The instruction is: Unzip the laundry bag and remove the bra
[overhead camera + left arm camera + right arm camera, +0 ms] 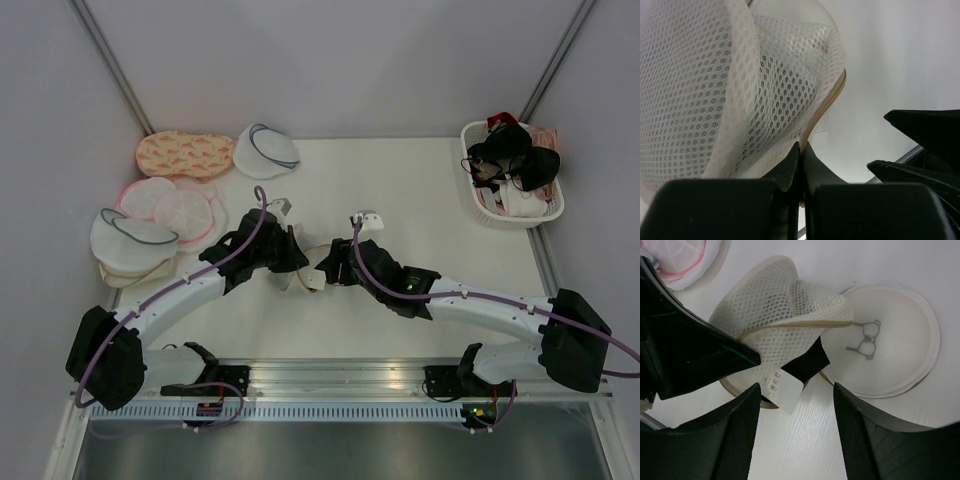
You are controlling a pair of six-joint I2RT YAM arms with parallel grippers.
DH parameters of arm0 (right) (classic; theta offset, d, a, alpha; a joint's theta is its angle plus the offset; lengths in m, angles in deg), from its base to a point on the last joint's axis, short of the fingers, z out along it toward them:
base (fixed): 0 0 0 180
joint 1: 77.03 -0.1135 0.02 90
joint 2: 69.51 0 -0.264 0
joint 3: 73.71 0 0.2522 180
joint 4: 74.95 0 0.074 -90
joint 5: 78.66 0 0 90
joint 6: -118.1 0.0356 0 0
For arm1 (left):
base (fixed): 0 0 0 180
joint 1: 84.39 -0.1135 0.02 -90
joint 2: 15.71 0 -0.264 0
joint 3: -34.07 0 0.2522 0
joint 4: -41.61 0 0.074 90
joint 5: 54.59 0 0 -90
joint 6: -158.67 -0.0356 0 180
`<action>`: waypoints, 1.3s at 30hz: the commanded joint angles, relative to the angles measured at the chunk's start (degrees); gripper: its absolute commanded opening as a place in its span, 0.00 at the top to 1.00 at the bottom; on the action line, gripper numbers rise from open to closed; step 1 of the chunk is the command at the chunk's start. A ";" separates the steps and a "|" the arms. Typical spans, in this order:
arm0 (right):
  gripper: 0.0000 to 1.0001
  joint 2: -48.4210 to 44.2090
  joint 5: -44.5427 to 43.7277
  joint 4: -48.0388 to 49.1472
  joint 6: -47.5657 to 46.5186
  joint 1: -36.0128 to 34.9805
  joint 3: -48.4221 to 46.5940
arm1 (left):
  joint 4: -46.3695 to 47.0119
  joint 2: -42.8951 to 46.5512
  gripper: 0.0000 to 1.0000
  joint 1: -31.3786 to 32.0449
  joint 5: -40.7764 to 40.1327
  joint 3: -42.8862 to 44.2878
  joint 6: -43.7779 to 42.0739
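Observation:
The laundry bag [771,305] lies open between my two grippers; in the top view it [308,280] is mostly hidden under them. Its flat lid with the bra drawing [880,347] is folded out to the right. A black piece of the bra [807,362] with a white tag [783,387] pokes out of the opening. My left gripper [801,146] is shut on the bag's tan zipper rim [832,97] and holds the mesh up. My right gripper [797,407] is open just above the tag and black fabric, touching neither.
A white basket [545,212] holding black bras stands at the back right. A pile of pink-rimmed and grey-rimmed pouches [150,215] lies at the left. An orange patterned garment [185,152] and a grey-rimmed pouch [265,150] lie at the back.

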 commanded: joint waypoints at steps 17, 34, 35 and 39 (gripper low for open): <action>0.36 12.85 25.99 43.53 11.25 8.29 14.33 | 5.73 4.16 0.98 -0.29 -4.44 -4.28 8.54; 0.99 21.32 25.49 54.39 11.36 8.82 14.94 | 7.06 7.59 0.98 -0.46 -2.24 -5.24 10.21; 0.99 17.12 24.52 50.38 9.44 8.82 16.17 | 6.71 7.59 0.98 -0.55 -2.68 -5.16 10.04; 1.00 3.43 17.68 35.20 3.98 8.82 17.94 | 6.09 7.77 0.98 -0.99 -3.21 -5.68 9.69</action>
